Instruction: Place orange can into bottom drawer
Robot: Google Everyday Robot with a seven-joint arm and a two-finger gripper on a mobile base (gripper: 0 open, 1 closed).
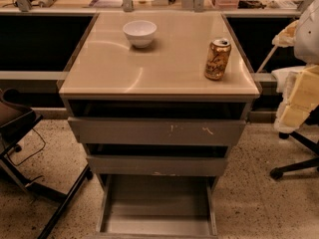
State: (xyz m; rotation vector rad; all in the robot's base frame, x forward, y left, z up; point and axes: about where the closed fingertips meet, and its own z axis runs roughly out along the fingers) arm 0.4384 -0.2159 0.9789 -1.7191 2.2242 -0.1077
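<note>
- The table carries the task's thing; none of the task is done yet.
- The bottom drawer is pulled out, ready.
- The gripper sits at the right edge, well apart from the can; it is wide open.
- The orange can stands upright near the table's front right corner: 1 grasp and 1 placement remain.

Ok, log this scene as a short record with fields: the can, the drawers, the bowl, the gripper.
orange can: upright on the cabinet top, near its right front corner
bottom drawer: pulled open, can not in it
white bowl: on the top toward the back, apart from the can
gripper: at the right edge, open, well apart from the can
task state: can not yet placed
</note>
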